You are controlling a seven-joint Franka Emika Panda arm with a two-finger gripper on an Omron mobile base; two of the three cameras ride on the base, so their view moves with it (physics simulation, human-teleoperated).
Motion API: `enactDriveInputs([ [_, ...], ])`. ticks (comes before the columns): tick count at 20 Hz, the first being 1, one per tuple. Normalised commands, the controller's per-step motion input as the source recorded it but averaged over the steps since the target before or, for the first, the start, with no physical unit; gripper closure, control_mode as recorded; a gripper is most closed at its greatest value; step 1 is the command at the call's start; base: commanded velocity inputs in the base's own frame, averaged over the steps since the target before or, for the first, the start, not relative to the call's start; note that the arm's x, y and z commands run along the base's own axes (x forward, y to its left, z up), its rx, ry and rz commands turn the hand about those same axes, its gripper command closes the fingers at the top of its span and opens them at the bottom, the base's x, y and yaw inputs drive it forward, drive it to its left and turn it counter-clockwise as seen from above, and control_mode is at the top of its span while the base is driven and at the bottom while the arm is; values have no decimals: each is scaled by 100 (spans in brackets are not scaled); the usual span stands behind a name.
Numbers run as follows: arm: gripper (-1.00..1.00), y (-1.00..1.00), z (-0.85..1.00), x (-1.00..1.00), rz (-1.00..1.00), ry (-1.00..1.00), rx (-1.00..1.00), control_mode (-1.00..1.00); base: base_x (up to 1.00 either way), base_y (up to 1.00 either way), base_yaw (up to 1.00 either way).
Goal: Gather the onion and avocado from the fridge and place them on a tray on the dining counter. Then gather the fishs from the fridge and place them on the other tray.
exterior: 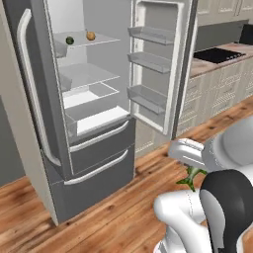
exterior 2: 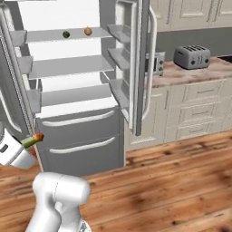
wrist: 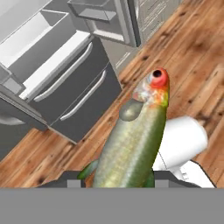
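The long olive-green fish (wrist: 133,144) with a red-orange head runs up the middle of the hand view, its mid-body clamped in the closed gripper (wrist: 124,181) at the bottom. It looks slick, tapered and light; gripped this far back it may swing or slip, and mid-body would likely hold better. At upper left stands the open grey French-door fridge (exterior: 94,148), with the small golden-brown onion (exterior: 91,35) and dark green avocado (exterior: 69,40) on its top shelf.

Base cams L/R behind arm, both on open fridge (exterior: 94,99); hand cam floorward.
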Motion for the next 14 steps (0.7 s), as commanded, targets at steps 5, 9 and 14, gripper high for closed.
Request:
enactDriveInputs([
  [5, 100, 0, 0, 0, 0, 0, 0, 100, -100, 5, -31],
  [9, 100, 0, 0, 0, 0, 0, 0, 100, -100, -2, -23],
  [14, 100, 0, 0, 0, 0, 0, 0, 100, -99, -18, -14],
])
